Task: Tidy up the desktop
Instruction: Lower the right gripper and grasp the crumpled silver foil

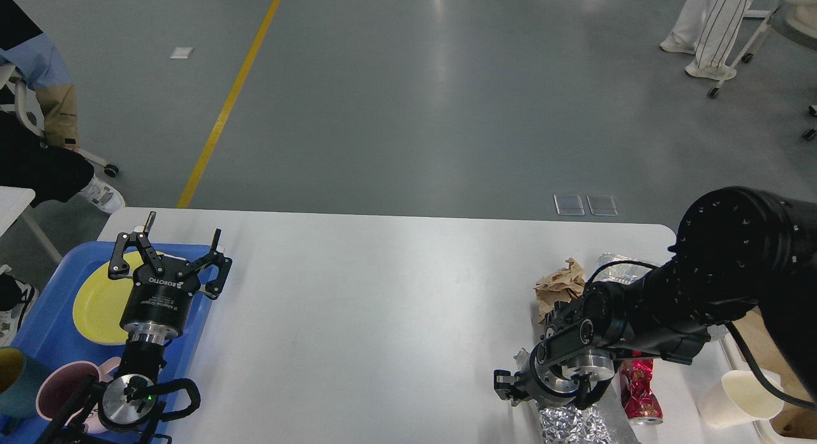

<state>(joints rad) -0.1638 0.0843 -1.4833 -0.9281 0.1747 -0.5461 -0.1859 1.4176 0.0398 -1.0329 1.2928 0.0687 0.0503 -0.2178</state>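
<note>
The white desktop [383, 303] fills the lower half of the head view. My left gripper [180, 235] is open and empty, held above the blue tray [44, 342] at the left edge. My right gripper [510, 390] hangs low at the front right, right over a crumpled silver foil [577, 425]; its fingers are dark and small, so I cannot tell how the jaws stand. A crushed red can [638, 393] lies just right of the foil. A crumpled brown paper [562, 281] lies behind my right wrist.
The tray holds a yellow plate [96, 303], a pink mug [60, 393] and a teal cup [9, 380]. A white paper cup [740, 399] lies by the beige bin [788, 367] at the right edge. More foil [616, 265] shows behind my right arm.
</note>
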